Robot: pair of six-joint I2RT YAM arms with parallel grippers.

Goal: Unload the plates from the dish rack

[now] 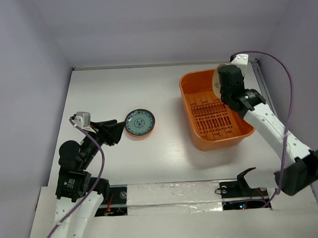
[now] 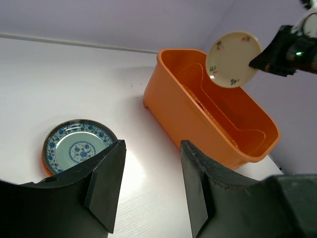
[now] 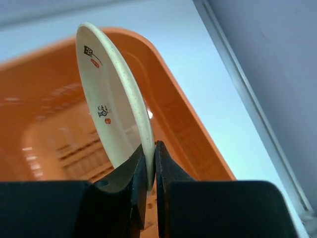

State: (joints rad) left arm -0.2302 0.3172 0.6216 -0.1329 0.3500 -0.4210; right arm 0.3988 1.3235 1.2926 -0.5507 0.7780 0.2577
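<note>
The orange dish rack [image 1: 239,137] stands at the right of the table and holds no plates; it also shows in the left wrist view [image 2: 163,99] and the right wrist view [image 3: 198,134]. My right gripper [image 3: 150,153] is shut on the rim of the cream plate [image 3: 111,104] and holds it on edge above the rack's far end [image 1: 217,80], also seen in the left wrist view [image 2: 233,58]. The blue-grey patterned plate [image 1: 139,123] lies flat on an orange-red plate [image 2: 45,168] at centre left [image 2: 78,147]. My left gripper [image 2: 151,168] is open and empty just left of it [image 1: 117,132].
A metal rail [image 1: 260,77] runs along the table's right edge beside the rack. Pale lavender walls close in the table on three sides. A taped strip [image 1: 173,195] runs along the near edge.
</note>
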